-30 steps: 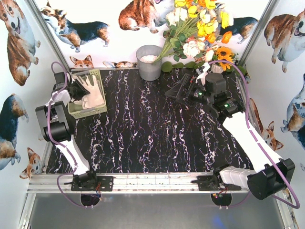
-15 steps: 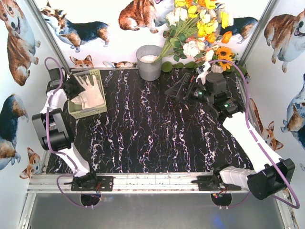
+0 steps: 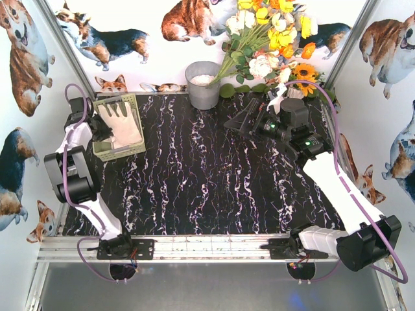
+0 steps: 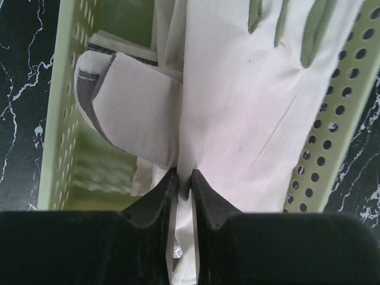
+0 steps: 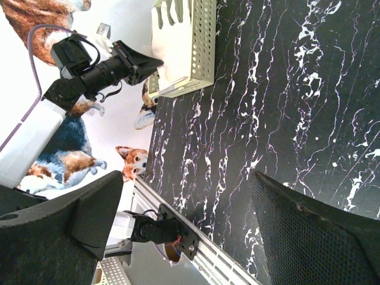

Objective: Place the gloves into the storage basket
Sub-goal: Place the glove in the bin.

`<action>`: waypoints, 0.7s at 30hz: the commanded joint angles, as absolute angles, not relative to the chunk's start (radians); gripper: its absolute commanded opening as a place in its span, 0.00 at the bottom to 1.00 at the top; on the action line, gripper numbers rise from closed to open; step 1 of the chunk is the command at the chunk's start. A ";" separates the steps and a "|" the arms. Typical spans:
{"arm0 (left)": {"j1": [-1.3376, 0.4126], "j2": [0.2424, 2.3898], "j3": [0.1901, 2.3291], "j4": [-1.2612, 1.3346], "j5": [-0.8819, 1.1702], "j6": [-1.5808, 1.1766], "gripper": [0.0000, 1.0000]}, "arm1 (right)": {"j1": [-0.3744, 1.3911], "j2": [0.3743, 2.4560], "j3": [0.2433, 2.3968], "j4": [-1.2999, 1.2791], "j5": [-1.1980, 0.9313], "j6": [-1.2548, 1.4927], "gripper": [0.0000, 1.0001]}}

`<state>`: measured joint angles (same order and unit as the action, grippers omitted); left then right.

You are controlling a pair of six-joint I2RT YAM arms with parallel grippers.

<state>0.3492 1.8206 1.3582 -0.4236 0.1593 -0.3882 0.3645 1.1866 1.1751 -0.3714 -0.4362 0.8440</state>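
Left jaws have slid back toward the left rim of the storage basket and are now pinched narrow on the top glove's cuff. The gloves sit piled inside it at the worktop's far-left corner, so this looks basically done. Right jaws wide, empty.

Gloves: cream-white fabric w/ the green basket showing between the fingers, one w/ a darker grey patch at its edge; storage basket pale yellow-green, sides dotted w/ rows of round holes. Table black marble look w/ white & faint purple veins; bucket plain grey. Walls white w/ corgi print in tan, black & white; flowers yellow, white, orange w/ green leaves; arms white & black.
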 commanded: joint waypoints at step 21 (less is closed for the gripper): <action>0.365 1.697 1.438 -0.529 0.190 -0.285 0.74 | 0.365 1.090 1.281 -0.599 -0.154 0.626 0.89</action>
